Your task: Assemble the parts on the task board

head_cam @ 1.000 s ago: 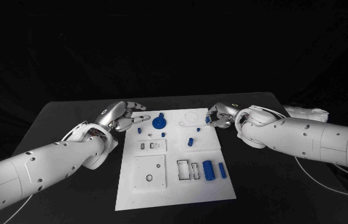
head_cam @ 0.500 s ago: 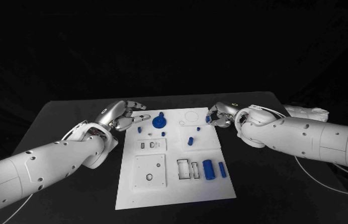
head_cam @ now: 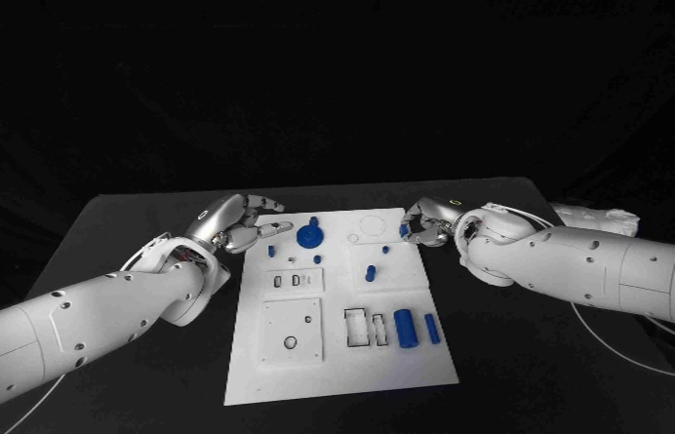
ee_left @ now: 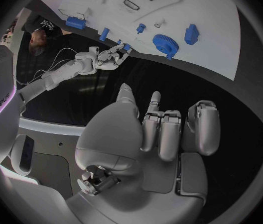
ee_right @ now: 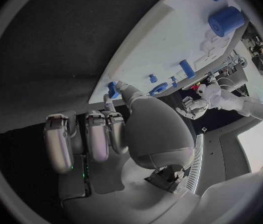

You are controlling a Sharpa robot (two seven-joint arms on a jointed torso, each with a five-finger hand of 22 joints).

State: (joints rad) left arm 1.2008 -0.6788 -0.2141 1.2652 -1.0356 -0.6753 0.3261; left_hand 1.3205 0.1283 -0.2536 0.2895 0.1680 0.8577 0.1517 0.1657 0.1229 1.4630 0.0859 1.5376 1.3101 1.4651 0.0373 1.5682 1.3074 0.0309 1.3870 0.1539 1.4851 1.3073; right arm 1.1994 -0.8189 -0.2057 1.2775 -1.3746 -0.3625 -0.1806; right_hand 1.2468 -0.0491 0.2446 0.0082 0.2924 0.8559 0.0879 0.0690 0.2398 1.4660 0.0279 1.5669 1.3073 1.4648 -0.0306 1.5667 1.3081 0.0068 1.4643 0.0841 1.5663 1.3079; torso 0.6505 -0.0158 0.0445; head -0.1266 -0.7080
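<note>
the right hand [head_cam: 426, 225] is pinching a small blue part [ee_right: 113, 89] at the task board's [head_cam: 337, 356] far right edge; the left hand [head_cam: 234, 221] is hovering with fingers loosely apart, holding nothing.

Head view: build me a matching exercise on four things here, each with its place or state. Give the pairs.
Things:
1. blue gear
2. large blue cylinder
3. left hand
4. right hand

Places or states:
A. at the right edge of the task board, pinching a small blue part
B. near end of the board, beside the rectangular slots
C. far end of the board
D. by the board's left edge, holding nothing

Pairs: 1-C, 2-B, 3-D, 4-A
</note>
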